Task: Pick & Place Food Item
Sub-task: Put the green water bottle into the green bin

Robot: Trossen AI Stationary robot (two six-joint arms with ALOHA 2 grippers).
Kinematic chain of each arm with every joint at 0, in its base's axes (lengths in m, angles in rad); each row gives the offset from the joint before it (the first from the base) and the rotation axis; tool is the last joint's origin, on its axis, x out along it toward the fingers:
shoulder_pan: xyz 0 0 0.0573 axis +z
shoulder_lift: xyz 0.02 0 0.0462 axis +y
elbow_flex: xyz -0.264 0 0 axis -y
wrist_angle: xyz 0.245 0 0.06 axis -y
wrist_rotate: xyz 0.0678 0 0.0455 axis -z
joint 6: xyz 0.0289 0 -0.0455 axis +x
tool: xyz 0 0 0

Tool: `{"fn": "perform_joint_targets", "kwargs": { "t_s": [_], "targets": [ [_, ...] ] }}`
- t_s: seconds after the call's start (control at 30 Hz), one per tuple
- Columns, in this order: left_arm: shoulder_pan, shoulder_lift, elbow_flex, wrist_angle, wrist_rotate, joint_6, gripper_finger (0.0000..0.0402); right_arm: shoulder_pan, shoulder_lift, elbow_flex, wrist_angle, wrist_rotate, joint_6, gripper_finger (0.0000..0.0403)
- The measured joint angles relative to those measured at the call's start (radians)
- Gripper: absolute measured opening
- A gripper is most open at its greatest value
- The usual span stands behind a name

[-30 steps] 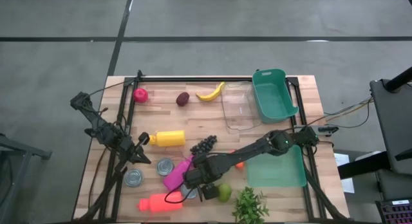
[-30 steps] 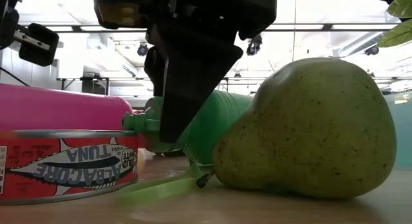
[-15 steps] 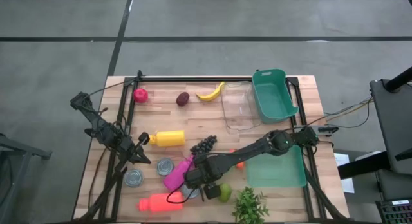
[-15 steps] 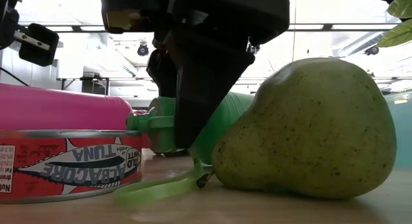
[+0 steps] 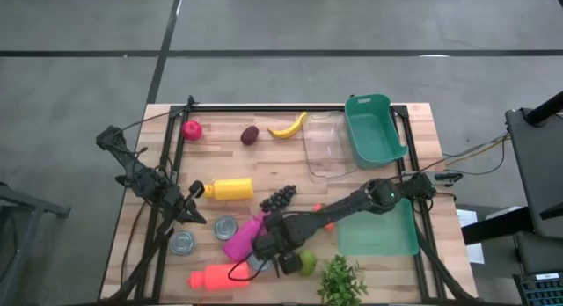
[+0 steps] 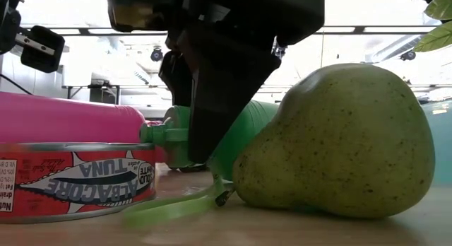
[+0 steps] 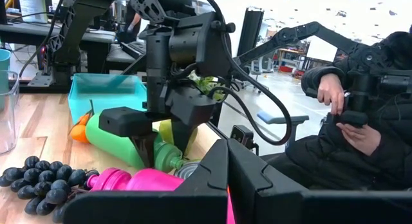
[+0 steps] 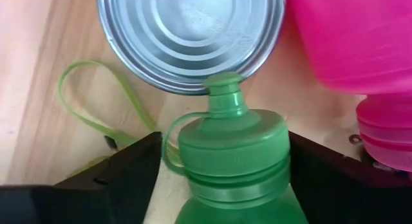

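Right end effector (image 8: 222, 179) spread, straddling the cap end of the green plastic bottle (image 8: 232, 159) lying on the wooden bench (image 8: 38, 89). Silver tuna can (image 8: 190, 31) just ahead, green pear (image 6: 339, 143) beside. Left end effector (image 7: 226, 179) pressed together, well apart.

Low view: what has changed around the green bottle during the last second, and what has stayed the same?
The right gripper shifted slightly toward the pear and closed in a little around the green bottle, one finger now hiding more of it. The bottle is not lifted. The pear, the tuna can, the pink bottle and the left gripper, shut near the yellow bottle, stayed as they were.
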Motion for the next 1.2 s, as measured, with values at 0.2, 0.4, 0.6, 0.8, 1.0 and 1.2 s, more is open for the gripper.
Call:
{"fn": "perform_joint_targets", "kwargs": {
  "t_s": [0.2,0.4,0.6,0.8,1.0,1.2],
  "targets": [
    [0.0,0.0,0.0,0.0,0.0,0.0,0.0,-0.001,0.0,0.0,0.0,-0.003,0.0,0.0235],
    [0.0,0.0,0.0,0.0,0.0,0.0,0.0,-0.001,0.0,0.0,0.002,-0.005,-0.003,0.0225],
    [0.0,0.0,0.0,0.0,0.0,0.0,0.0,-0.001,0.0,0.0,0.004,-0.007,-0.003,0.0233],
    [0.0,0.0,0.0,0.0,0.0,0.0,0.0,-0.001,-0.002,0.0,0.004,-0.007,-0.003,0.0234],
    [0.0,0.0,0.0,0.0,0.0,0.0,0.0,-0.001,-0.026,0.017,0.007,0.012,-0.008,0.0234],
    [0.0,0.0,0.0,0.0,0.0,0.0,0.0,-0.001,-0.093,0.042,0.055,0.038,-0.018,0.0234]
  ]
}}
